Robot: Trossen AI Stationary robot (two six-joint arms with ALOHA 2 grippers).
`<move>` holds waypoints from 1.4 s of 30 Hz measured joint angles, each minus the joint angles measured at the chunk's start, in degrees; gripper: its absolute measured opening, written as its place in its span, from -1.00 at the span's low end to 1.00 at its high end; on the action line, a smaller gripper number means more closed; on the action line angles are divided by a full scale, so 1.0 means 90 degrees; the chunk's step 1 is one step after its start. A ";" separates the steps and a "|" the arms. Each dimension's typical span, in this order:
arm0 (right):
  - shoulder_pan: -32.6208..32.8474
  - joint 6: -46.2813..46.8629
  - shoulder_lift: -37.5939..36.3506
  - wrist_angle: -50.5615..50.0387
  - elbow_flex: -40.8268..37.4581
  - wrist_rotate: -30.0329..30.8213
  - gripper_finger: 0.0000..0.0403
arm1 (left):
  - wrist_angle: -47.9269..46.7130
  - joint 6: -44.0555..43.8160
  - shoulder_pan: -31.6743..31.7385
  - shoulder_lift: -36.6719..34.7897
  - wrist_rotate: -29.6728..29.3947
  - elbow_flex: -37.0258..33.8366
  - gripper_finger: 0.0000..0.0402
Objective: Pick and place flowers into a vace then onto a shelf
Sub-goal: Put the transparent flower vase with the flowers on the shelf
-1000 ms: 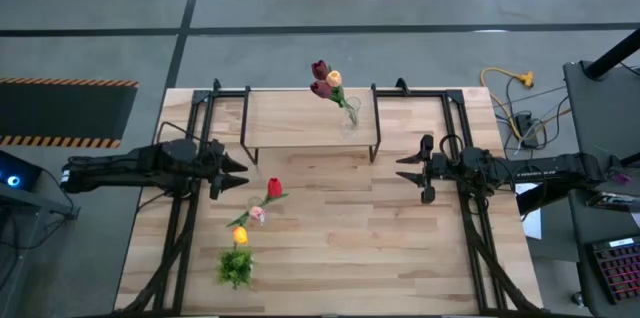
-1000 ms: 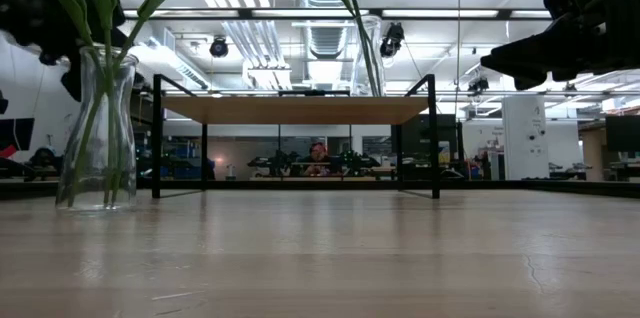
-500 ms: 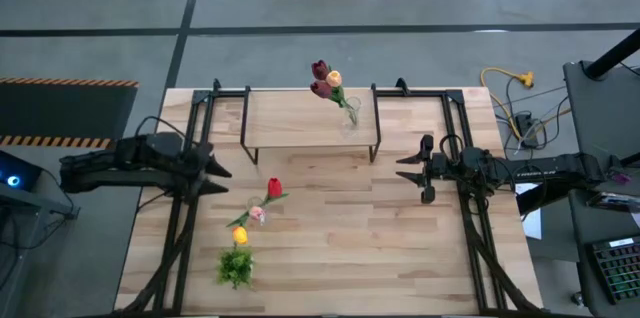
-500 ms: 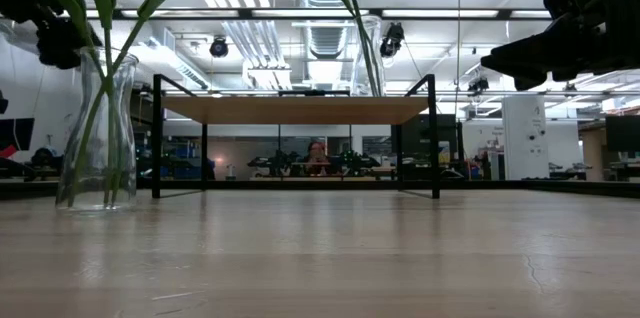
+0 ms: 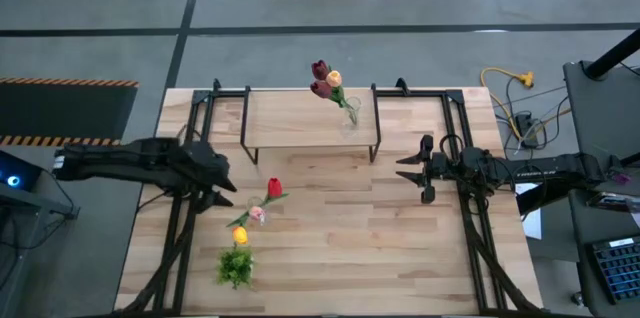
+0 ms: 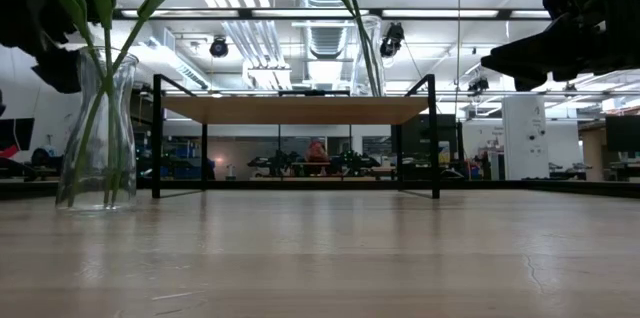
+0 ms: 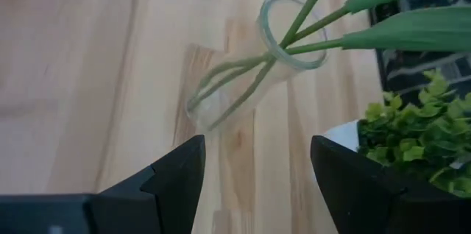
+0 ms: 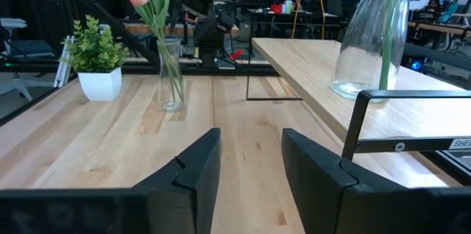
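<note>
High view: shelf (image 5: 300, 118) across the far middle of the table (image 5: 400, 248); on it, near its right end, a glass vase (image 5: 350, 115) holding maroon and orange tulips (image 5: 324, 79). A second vase (image 5: 255, 208) down on the table left of centre, with red, pink and orange tulips (image 5: 272, 189); a leafy tuft (image 5: 236, 266) just nearer the front edge. Left gripper (image 5: 225, 183) just left of that table vase, not touching it. Right gripper (image 5: 400, 169) near the shelf's right legs, holding nothing.

Low view: table vase (image 6: 98, 128) at far left with green stems inside; shelf (image 6: 292, 109) behind, on black legs, shelf vase (image 6: 366, 56) upon it. Right arm (image 6: 570, 28) up high at right.

Left wrist view: fingers (image 7: 173, 179) wide apart, empty, table vase (image 7: 254, 65) just ahead, tuft (image 7: 412, 135) beside it.

Right wrist view: fingers (image 8: 195, 168) a modest gap apart, nothing between; shelf vase (image 8: 372, 35) on the shelf (image 8: 316, 61), table vase (image 8: 169, 72) and potted tuft (image 8: 97, 54) beyond.
</note>
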 joint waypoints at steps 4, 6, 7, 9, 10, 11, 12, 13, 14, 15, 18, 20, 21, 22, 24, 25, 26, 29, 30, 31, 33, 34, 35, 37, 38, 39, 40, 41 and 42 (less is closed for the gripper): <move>-0.0002 -0.0008 0.0000 0.0000 0.0000 0.0000 -0.35 | 0.0237 0.0178 -0.0208 0.0668 -0.0067 0.0153 0.15; -0.0002 -0.0007 0.0000 0.0000 0.0000 0.0000 -0.36 | 0.0481 0.0304 -0.0351 0.0932 -0.0080 0.0167 0.12; 0.0000 -0.0005 0.0000 0.0000 0.0000 0.0000 -0.37 | 0.0576 0.0366 -0.0429 0.1036 -0.0089 0.0177 0.10; 0.0000 -0.0011 0.0002 0.0000 0.0000 0.0000 -0.37 | 0.0635 0.0391 -0.0603 0.1237 -0.0266 0.0179 0.05; -0.0002 -0.0024 0.0002 -0.0002 0.0000 0.0000 -0.37 | 0.0653 0.0387 -0.0695 0.1312 -0.0392 0.0172 0.01; -0.0001 -0.0027 0.0002 -0.0002 0.0000 0.0000 -0.36 | 0.0689 0.0367 -0.0788 0.1349 -0.0507 0.0172 -0.02; -0.0002 -0.0028 0.0002 -0.0006 0.0000 0.0001 -0.35 | 0.0759 0.0298 -0.0873 0.1377 -0.0625 0.0175 -0.05; -0.0001 -0.0030 0.0002 -0.0015 0.0000 0.0000 -0.35 | 0.0818 0.0220 -0.0965 0.1415 -0.0747 0.0177 -0.08; -0.0002 -0.0030 0.0002 -0.0019 0.0000 0.0001 -0.34 | 0.0891 0.0182 -0.1040 0.1436 -0.0840 0.0177 -0.11; -0.0002 -0.0030 0.0002 -0.0026 0.0000 0.0002 -0.34 | 0.0949 0.0153 -0.1111 0.1444 -0.0928 0.0177 -0.14; -0.0002 -0.0030 0.0002 -0.0059 0.0000 0.0002 -0.33 | 0.1287 -0.0229 -0.1232 0.1386 -0.1037 0.0176 -0.20; -0.0001 -0.0030 0.0002 -0.0099 0.0000 0.0001 -0.34 | 0.1330 -0.0679 -0.1235 0.1376 -0.1048 0.0175 -0.20; -0.0002 -0.0027 0.0000 -0.0135 0.0000 0.0002 -0.35 | 0.1305 -0.0848 -0.1235 0.1379 -0.1057 0.0169 -0.21; -0.0002 -0.0030 0.0004 -0.0148 0.0000 0.0001 -0.36 | 0.1301 -0.0964 -0.1237 0.1379 -0.1048 0.0158 -0.21; -0.0002 -0.0030 0.0011 -0.0145 0.0000 0.0002 -0.37 | 0.1299 -0.1028 -0.1237 0.1400 -0.0927 0.0158 -0.21; -0.0002 -0.0030 0.0010 -0.0143 0.0000 0.0001 -0.38 | 0.1299 -0.1035 -0.1237 0.1423 -0.0893 0.0158 -0.21; -0.0002 -0.0025 0.0010 -0.0143 0.0000 0.0002 -0.38 | 0.1298 -0.1012 -0.1237 0.1433 -0.0892 0.0157 -0.21; -0.0002 -0.0013 0.0010 -0.0143 0.0000 0.0000 -0.39 | 0.1322 -0.0890 -0.1235 0.1430 -0.0892 0.0155 -0.20; 0.0000 -0.0017 0.0010 -0.0143 0.0000 0.0002 -0.39 | 0.1325 -0.0861 -0.1235 0.1427 -0.0897 0.0155 -0.20; -0.0001 -0.0022 0.0010 -0.0143 0.0000 0.0002 -0.39 | 0.1340 -0.0843 -0.1235 0.1425 -0.0904 0.0154 -0.18; -0.0002 -0.0021 0.0010 -0.0143 0.0000 0.0001 -0.38 | 0.1450 -0.0781 -0.1235 0.1426 -0.0911 0.0153 -0.14; -0.0001 -0.0019 0.0010 -0.0143 0.0000 0.0002 -0.38 | 0.1498 -0.0674 -0.1235 0.1430 -0.0916 0.0153 -0.11; -0.0002 -0.0016 0.0010 -0.0143 0.0000 0.0002 -0.37 | 0.1576 -0.0558 -0.1235 0.1432 -0.0922 0.0151 -0.08; -0.0001 -0.0022 0.0010 -0.0143 0.0000 0.0002 -0.36 | 0.1931 -0.0344 -0.1235 0.1430 -0.0926 0.0103 0.00; -0.0002 -0.0022 0.0010 -0.0143 0.0000 0.0002 -0.36 | 0.2123 -0.0257 -0.1235 0.1430 -0.0926 0.0058 0.04; -0.0002 -0.0018 0.0010 -0.0143 0.0000 0.0002 -0.36 | 0.2288 -0.0155 -0.1235 0.1430 -0.0924 0.0004 0.07; -0.0001 -0.0007 0.0010 -0.0143 0.0000 0.0002 -0.36 | 0.2417 -0.0023 -0.1239 0.1430 -0.0920 -0.0060 0.10; -0.0002 -0.0005 0.0010 -0.0143 0.0000 0.0002 -0.36 | 0.2490 0.0063 -0.1239 0.1430 -0.0916 -0.0127 0.13; -0.0002 -0.0007 0.0010 -0.0143 0.0000 0.0002 -0.37 | 0.2523 0.0094 -0.1239 0.1430 -0.0911 -0.0194 0.15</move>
